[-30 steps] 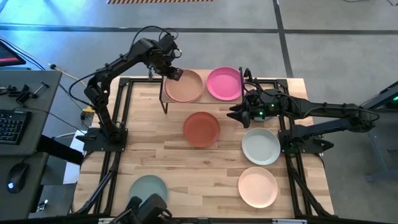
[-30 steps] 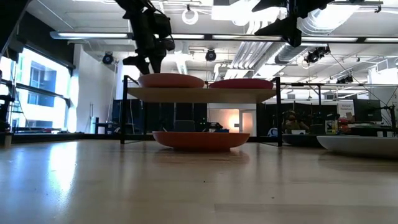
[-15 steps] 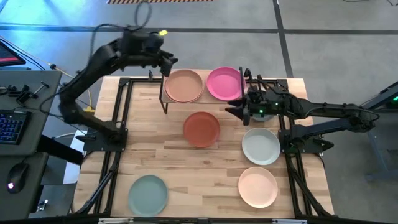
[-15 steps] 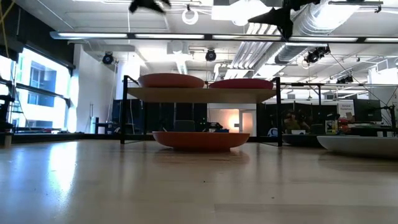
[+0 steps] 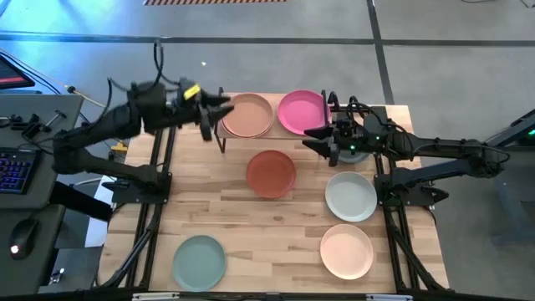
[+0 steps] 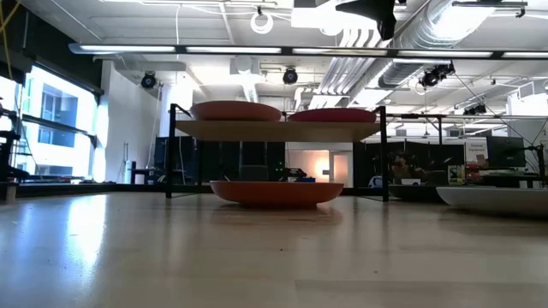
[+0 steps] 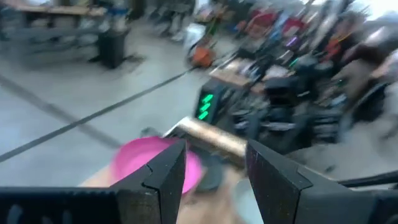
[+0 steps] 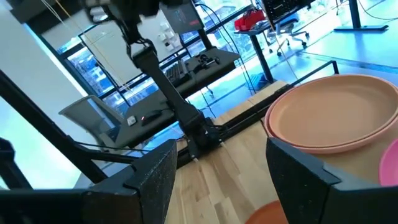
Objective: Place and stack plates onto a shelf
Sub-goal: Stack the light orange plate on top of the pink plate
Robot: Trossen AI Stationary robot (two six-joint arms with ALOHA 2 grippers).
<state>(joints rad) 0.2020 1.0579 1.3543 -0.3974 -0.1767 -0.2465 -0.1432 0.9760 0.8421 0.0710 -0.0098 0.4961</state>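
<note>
A peach plate and a magenta plate rest side by side on the shelf. The terracotta plate lies on the table in front of the shelf. The pale grey-white plate, a cream plate and a sage green plate also lie on the table. My left gripper hangs open and about level, left of the shelf and clear of the peach plate. Open too, my right gripper stands at the shelf's right front, near the magenta plate, touching nothing.
Black frame rails run along both table sides by the arm bases. A desk with a keyboard stands beyond the left edge. Bare wood lies in the table's middle between the terracotta and sage green plates.
My left gripper has drawn away from the peach plate's far left rim, rising and moving toward the table's left edge, and has tipped from pointing down to about level. The peach plate stays on the shelf. My right gripper has tipped upward a little.
</note>
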